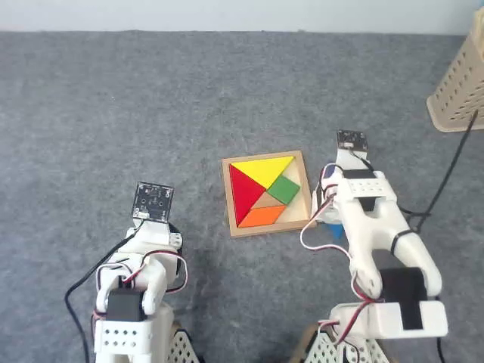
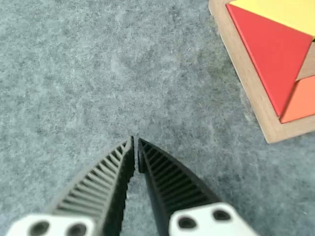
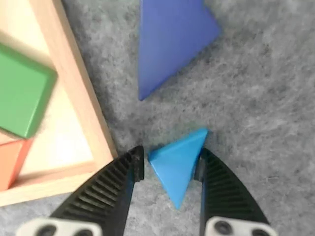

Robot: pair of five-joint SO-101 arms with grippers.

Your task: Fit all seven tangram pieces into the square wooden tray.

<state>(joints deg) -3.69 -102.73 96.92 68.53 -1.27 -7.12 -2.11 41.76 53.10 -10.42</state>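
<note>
The square wooden tray (image 1: 304,193) lies mid-table with a yellow triangle (image 1: 265,169), a red triangle (image 1: 243,193), a green square (image 1: 283,189) and an orange piece (image 1: 262,216) inside. The right arm (image 1: 370,219) stands just right of the tray. My right gripper (image 3: 170,160) is open around a small light blue triangle (image 3: 177,160) that rests on the carpet beside the tray's rim (image 3: 78,93). A larger dark blue triangle (image 3: 170,39) lies just beyond it. My left gripper (image 2: 136,142) is shut and empty over bare carpet, left of the tray corner (image 2: 268,130).
Grey carpet covers the table. A beige perforated basket (image 1: 461,83) stands at the far right edge, and a black cable (image 1: 446,181) runs from it toward the right arm. The left arm (image 1: 144,261) sits at the front left.
</note>
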